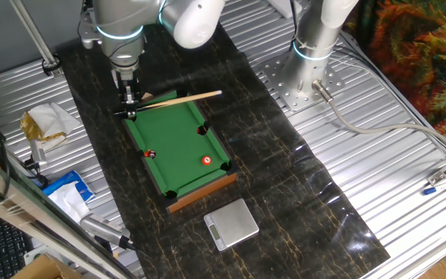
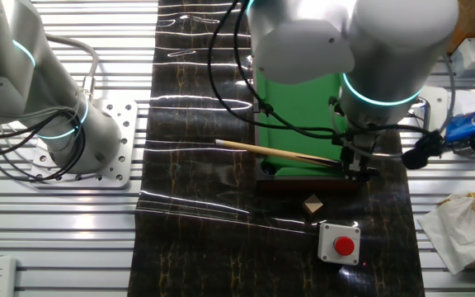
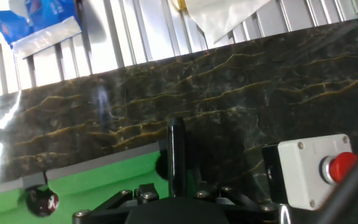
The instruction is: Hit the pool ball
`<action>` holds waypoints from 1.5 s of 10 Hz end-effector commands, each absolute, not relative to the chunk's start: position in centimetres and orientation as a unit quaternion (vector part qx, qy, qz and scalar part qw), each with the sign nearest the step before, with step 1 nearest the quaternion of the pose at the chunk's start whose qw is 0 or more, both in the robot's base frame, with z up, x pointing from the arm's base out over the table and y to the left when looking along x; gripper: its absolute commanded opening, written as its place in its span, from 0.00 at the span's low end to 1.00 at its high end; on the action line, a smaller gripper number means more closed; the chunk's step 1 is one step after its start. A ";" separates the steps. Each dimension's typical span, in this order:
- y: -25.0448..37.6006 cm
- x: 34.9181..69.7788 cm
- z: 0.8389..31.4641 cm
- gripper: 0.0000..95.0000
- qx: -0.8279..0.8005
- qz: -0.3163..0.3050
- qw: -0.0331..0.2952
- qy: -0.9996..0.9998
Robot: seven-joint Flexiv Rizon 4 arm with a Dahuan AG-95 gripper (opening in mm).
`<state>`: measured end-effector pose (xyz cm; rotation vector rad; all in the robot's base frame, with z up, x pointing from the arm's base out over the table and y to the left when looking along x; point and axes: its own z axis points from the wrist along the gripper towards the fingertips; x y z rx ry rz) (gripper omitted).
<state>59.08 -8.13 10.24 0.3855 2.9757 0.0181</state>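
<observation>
Green felt covers the mini pool table (image 1: 178, 147), which sits on a dark marbled mat (image 1: 300, 178), and the pool ball (image 1: 207, 160), a tiny red ball with a white spot, rests on the felt near the corner pocket at the table's near right in one fixed view. The gripper (image 1: 130, 101) hangs at the opposite end, over the far left corner, and its jaws appear clamped on the butt of the wooden cue stick (image 1: 180, 98), whose shaft lies along the far short rail and points away to the right. So the cue's long axis runs across the table's width, while the red ball lies down the table's length and toward the far side rail, well apart from both the jaws and the cue tip. By my judgement the cue has to be swung round until its tip faces that ball before any stroke can land. A darker little ball (image 1: 149, 153) sits near the left rail, closer to the gripper, and could be struck by mistake. From the hand view the cue's dark end (image 3: 177, 155) rises between the fingers; the red ball is out of sight there
</observation>
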 end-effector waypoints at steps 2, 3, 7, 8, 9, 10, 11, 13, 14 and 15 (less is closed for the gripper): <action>-8.0 59.1 9.8 0.40 0.128 0.011 0.070 0.989; -7.9 59.1 9.6 0.40 0.128 0.011 0.069 0.989; -7.1 58.7 8.8 0.20 0.128 0.008 0.066 0.990; -7.1 58.3 8.6 0.20 0.128 0.008 0.065 0.990; -7.1 58.0 8.5 0.20 0.128 0.008 0.065 0.990; -7.1 57.6 8.3 0.00 0.128 0.008 0.064 0.990; -7.1 57.6 8.4 0.00 0.128 0.009 0.063 0.990; -7.3 57.7 9.1 0.00 0.129 0.018 0.055 0.990; -7.5 57.8 9.9 0.00 0.129 0.019 0.050 0.990; -7.9 57.9 10.8 0.00 0.129 0.017 0.047 0.990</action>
